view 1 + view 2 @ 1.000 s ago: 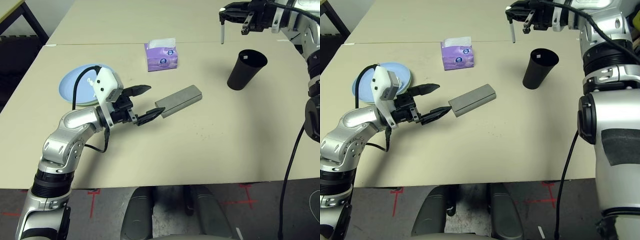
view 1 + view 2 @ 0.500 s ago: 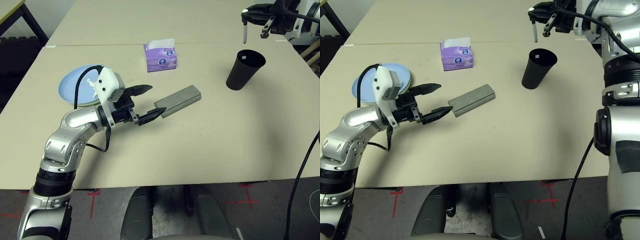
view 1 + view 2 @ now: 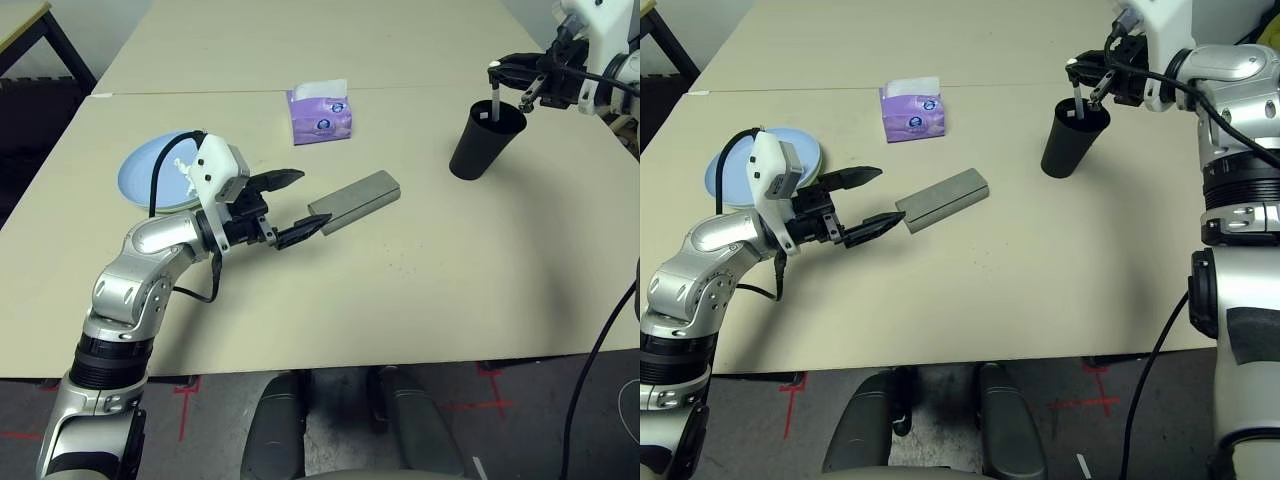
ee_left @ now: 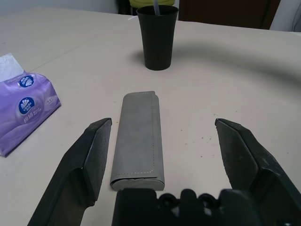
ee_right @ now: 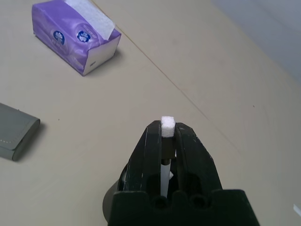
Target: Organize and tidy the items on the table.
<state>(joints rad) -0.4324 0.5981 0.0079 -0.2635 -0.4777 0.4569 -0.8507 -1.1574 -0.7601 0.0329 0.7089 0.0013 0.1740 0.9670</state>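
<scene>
My right gripper (image 3: 1087, 80) is shut on a white pen (image 3: 494, 100) held upright over the black cup (image 3: 477, 145) at the table's far right. The pen's lower end dips inside the cup's rim. In the right wrist view the pen's white end (image 5: 167, 123) sticks out between the closed fingers. My left gripper (image 3: 313, 198) stands open well above the tabletop. The near end of the grey glasses case (image 3: 357, 200) lies below and ahead of its fingertips without touching them. Behind my left wrist rests the light blue plate (image 3: 145, 178), with a small white crumpled bit (image 3: 181, 165) at its edge.
A purple tissue pack (image 3: 322, 112) stands near the table's seam (image 3: 200, 92), behind the case. A black-framed table (image 3: 40, 30) is at the far left corner. The pale tabletop (image 3: 420, 290) is bare in front of the case and the cup.
My right gripper has come down and to the right with the pen, from above and left of the cup to over its mouth. The left arm and the case have not moved.
</scene>
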